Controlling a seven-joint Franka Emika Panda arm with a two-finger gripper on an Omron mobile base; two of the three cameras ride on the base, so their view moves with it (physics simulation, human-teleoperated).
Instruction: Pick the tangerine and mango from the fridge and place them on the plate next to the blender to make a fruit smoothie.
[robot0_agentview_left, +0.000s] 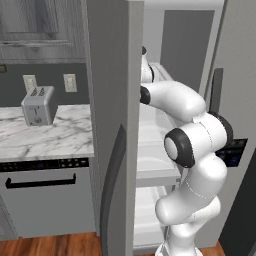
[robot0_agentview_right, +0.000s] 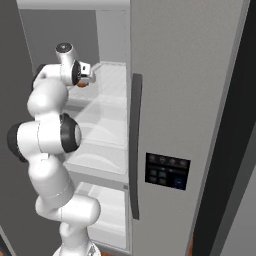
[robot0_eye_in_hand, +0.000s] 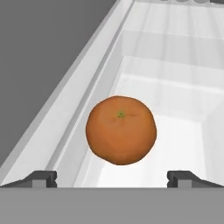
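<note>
I read the tangerine (robot0_eye_in_hand: 121, 130) resting on the upper fridge (robot0_agentview_right: 185, 100) shelf, dead ahead and centred between my hand's (robot0_eye_in_hand: 118, 178) spread fingertips (robot0_eye_in_hand: 41, 178), not yet enclosed.

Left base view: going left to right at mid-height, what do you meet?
Toaster on the marble counter → grey fridge door standing open → white arm reaching into the fridge → dark control panel on the other door.
</note>
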